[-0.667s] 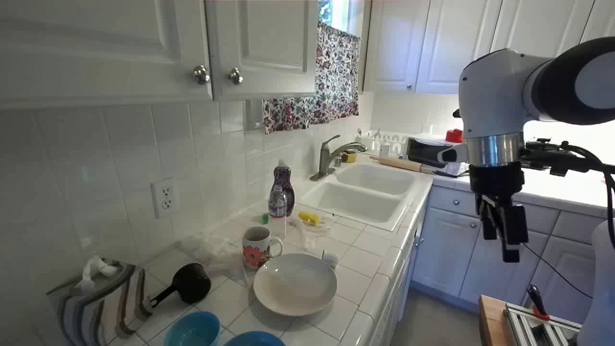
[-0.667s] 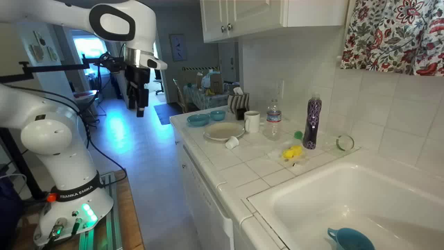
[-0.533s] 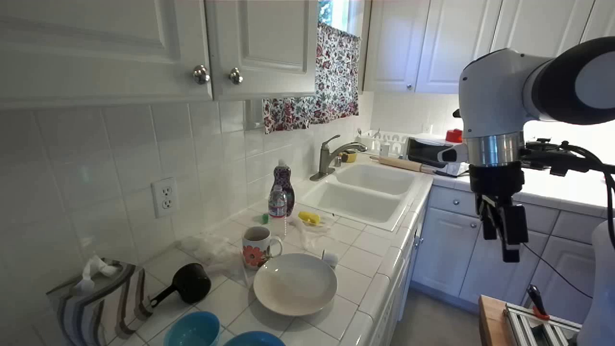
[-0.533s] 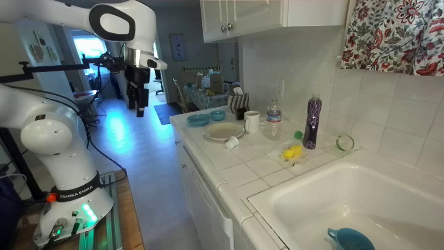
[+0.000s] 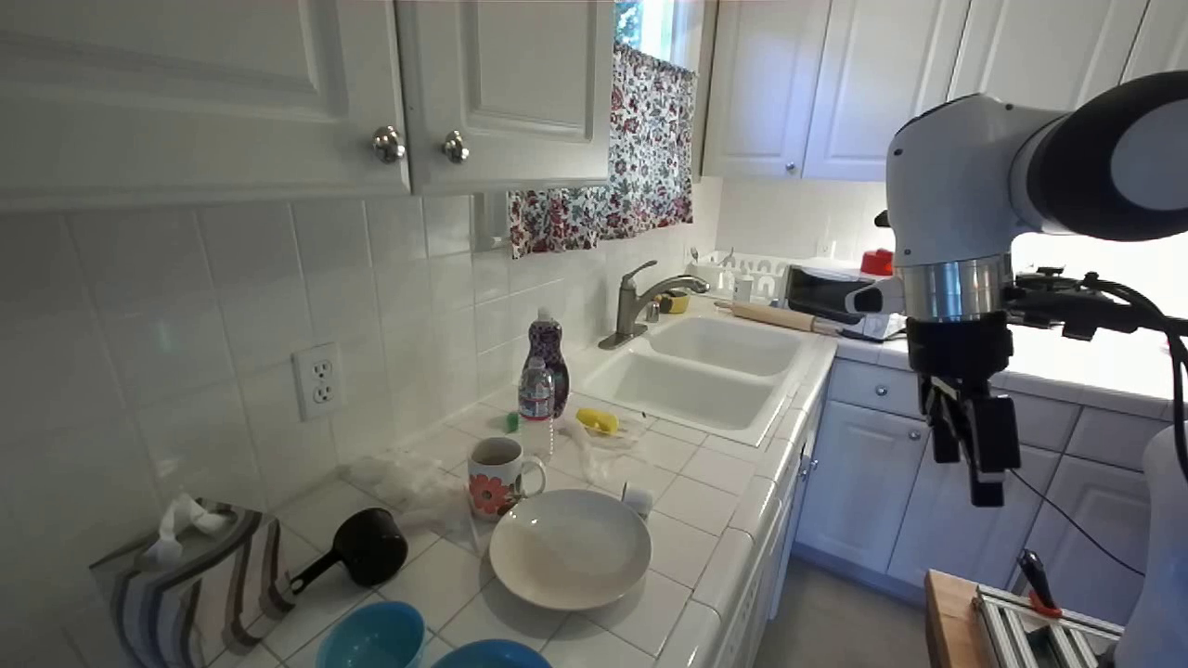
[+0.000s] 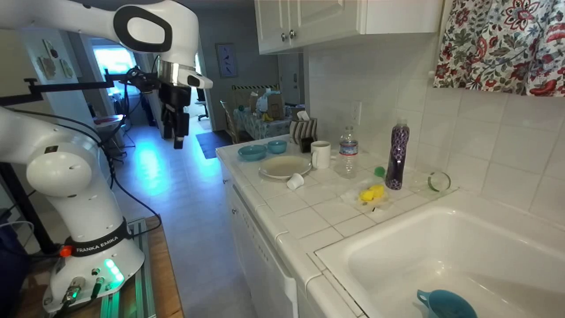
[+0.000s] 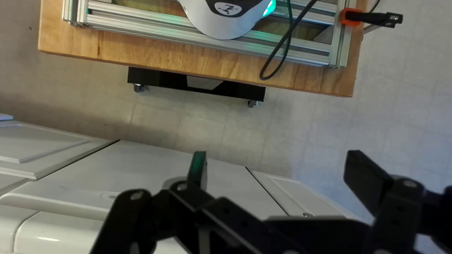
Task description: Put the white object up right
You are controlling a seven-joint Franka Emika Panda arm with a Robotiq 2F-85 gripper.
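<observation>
Hand [image 7: 279,167]: released, its fingers [image 7: 197,167] spread wide where you have it above the floor [image 7: 219,132], well apart from the counter [image 6: 309,223].
White object [image 6: 295,181]: tipped on its side on the counter, just beside the plate [image 6: 284,167]; you cannot tell whether they touch.
Mug [image 6: 321,155]: upright, beside the plate, toward the tiled wall [image 6: 463,128].
Clear bottle [image 6: 348,149]: upright, near the mug.
Purple bottle [image 6: 397,157]: upright, near the wall.
</observation>
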